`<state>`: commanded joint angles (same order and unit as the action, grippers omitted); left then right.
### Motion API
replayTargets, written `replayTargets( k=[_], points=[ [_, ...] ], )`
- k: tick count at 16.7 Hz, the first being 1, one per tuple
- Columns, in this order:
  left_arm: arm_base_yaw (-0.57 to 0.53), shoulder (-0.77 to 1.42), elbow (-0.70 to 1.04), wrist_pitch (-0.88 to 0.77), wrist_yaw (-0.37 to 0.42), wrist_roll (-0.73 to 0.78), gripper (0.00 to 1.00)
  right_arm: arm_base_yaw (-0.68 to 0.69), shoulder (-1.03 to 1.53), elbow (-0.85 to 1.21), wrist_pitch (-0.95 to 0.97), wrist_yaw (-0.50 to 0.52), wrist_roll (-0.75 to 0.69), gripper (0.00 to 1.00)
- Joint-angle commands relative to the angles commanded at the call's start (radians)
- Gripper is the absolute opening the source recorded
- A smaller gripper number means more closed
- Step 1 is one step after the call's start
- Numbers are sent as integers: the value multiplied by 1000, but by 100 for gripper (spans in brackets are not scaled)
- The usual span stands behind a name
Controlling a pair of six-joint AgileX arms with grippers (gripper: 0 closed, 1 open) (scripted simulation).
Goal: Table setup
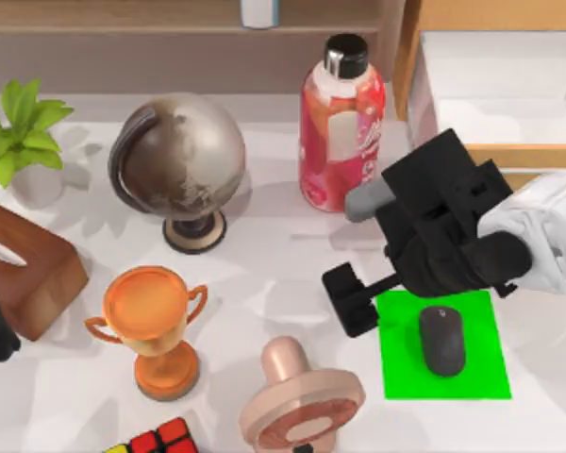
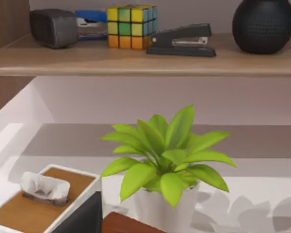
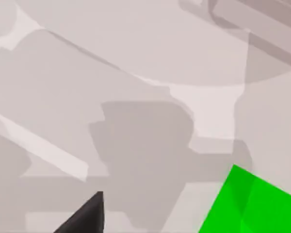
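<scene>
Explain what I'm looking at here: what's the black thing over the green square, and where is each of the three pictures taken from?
It is a two-armed AgileX robot at a table, seen from overhead plus one camera on each wrist. The black shape is the right gripper, hovering just left of the green mat, holding nothing; a dark mouse lies on the mat. The right wrist view looks down at bare table and the mat's corner. On the table also stand a globe, red bottle, trophy, potted plant and pink fan. The left arm sits parked at the left edge; its camera faces the plant and a shelf.

Simulated office desk; stapler (image 2: pixel 182 40) shelved, mouse (image 1: pixel 441 341) on green mat (image 1: pixel 481 373).
</scene>
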<state>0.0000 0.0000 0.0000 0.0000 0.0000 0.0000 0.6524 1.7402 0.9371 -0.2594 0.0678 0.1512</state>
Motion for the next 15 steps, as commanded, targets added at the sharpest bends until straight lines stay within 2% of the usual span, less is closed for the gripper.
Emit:
replayTargets(
  k=[8, 15],
  points=[
    [0, 0, 0, 0, 0, 0, 100, 16, -24, -266, 827, 65, -687, 100],
    [0, 0, 0, 0, 0, 0, 100, -102, 64, -524, 1527, 180, -1284, 100]
  ],
)
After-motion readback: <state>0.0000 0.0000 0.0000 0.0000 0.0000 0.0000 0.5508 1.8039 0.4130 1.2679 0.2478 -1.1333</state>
